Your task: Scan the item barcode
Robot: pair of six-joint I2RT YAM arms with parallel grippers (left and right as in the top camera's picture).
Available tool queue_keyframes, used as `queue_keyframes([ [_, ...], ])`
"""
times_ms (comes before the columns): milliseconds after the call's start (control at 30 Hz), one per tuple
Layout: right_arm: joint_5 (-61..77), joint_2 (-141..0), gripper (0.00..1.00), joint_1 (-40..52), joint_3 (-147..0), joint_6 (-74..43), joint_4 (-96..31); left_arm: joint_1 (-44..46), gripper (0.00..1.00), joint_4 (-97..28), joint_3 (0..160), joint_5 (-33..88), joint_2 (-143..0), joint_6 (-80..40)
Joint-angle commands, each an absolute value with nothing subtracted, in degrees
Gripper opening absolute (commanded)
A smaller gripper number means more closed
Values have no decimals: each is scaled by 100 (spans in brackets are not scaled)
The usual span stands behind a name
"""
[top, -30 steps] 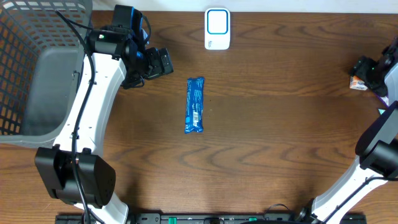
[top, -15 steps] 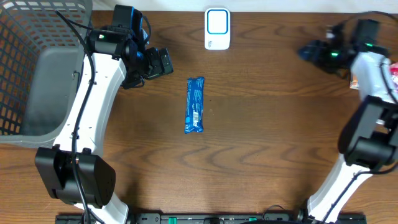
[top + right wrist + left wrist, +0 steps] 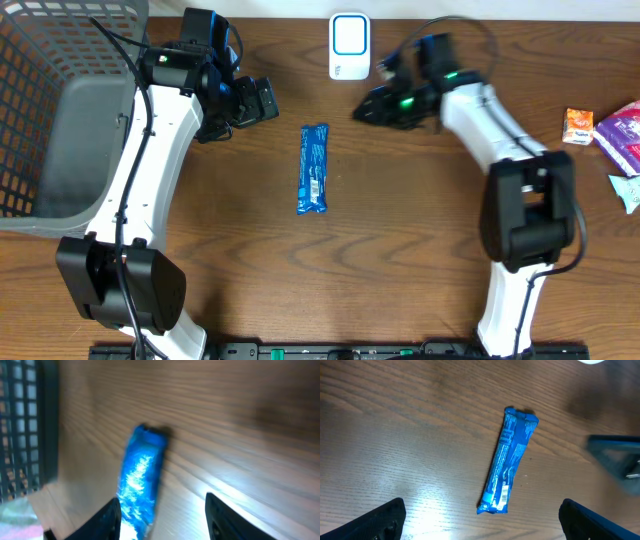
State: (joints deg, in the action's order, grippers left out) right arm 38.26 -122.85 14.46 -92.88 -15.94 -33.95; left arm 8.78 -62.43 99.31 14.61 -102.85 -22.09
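**Overhead: right arm near the scanner, bar not yet picked up. Square up before you grasp.**

You have the blue snack bar lying flat on the wooden table, between the two arms and nearer you than the white scanner at the far edge. Your right gripper hangs just beside the scanner, its jaws apart with nothing between them. Your left gripper is spread wide and empty, near the bar's far end.

Set the right jaws across the bar's narrow width, close to one end, so the printed face is left uncovered. In the left wrist view a pale patch near one end may be the barcode, but it is too small to be sure. Pinch gently, since the wrapper looks likely to crumple or slip.
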Motion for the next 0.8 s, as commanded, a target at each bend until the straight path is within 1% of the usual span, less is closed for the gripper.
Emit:
queue_keyframes([
  [0,3785,-12313,52,1890,-8906,-2620,-2908,858,98,-6254,9959,1382,-10298,-2152],
  [100,3697,-12313,62,2196,-8525,-3326,-2290,858,98,-6252,9959,1382,-10298,-2152],
  [133,3697,-12313,63,2270,-8418,-3448,-2137,858,98,-6252,9959,1382,-10298,-2152],
  [367,3310,-12313,64,2554,-8134,-3691,-1957,858,98,-6252,9959,1382,-10298,-2152],
  [500,2816,-12313,63,2724,-8009,-3918,-1970,858,98,-6252,9959,1382,-10298,-2152],
  [600,2517,-12313,66,2895,-7979,-3918,-1999,858,98,-6252,9959,1382,-10298,-2152],
  [767,2193,-12313,68,3253,-7979,-4053,-1997,858,98,-6254,9959,1382,-10298,-2152],
])
